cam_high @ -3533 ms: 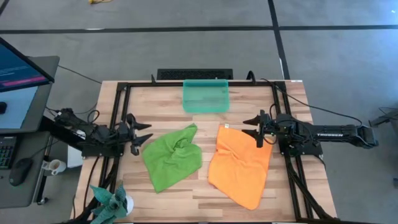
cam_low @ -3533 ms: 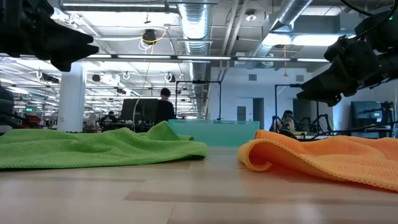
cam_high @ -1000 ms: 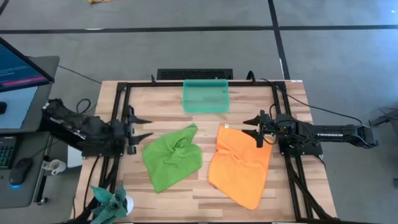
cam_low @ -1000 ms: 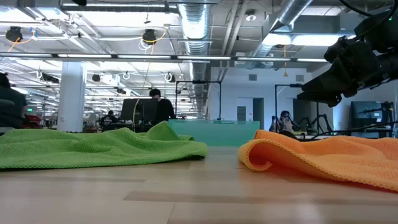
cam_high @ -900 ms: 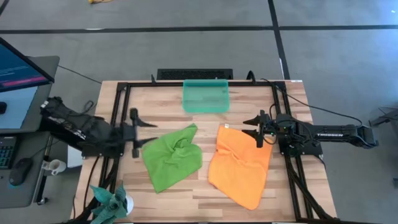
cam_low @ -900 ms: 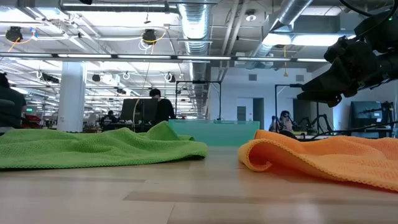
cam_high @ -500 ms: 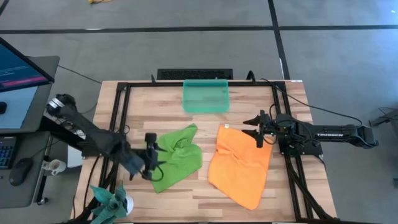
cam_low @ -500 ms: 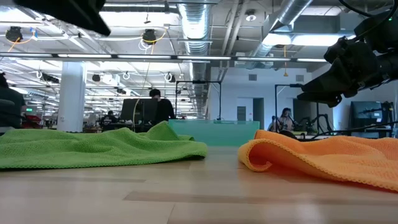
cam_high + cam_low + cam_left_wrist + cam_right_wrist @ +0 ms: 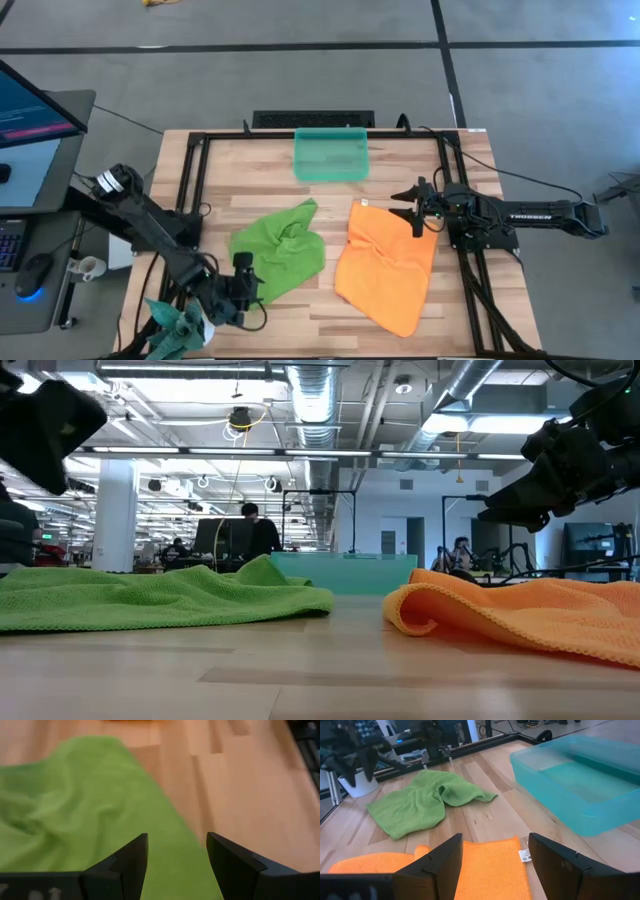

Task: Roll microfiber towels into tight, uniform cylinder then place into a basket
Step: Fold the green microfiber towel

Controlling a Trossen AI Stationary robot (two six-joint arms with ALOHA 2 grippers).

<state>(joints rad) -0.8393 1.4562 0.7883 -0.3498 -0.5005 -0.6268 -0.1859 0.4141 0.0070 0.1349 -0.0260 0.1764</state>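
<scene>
The lime green towel [image 9: 280, 250] lies crumpled on the table left of centre, and the orange towel [image 9: 385, 265] lies spread to its right. At the far edge stands the teal basket [image 9: 331, 153]. My left gripper [image 9: 246, 282] hangs open, tipped down, over the green towel's near left corner [image 9: 165, 835]; that edge shows between its fingers, and they stay clear of it. My right gripper [image 9: 415, 205] waits open above the orange towel's far corner [image 9: 490, 855].
A dark green spiky plant in a white cup [image 9: 182, 325] stands at the near left corner, close beside my left arm. Black frame rails [image 9: 190, 190] run along both table sides. A monitor [image 9: 35, 115] stands off the left edge. People show far behind in the low view.
My left gripper has swung from the table's left edge toward the near edge and gone down, tipping from level to pointing downward, ending over the green towel's near left corner. It has stayed open. Neither towel has moved.
</scene>
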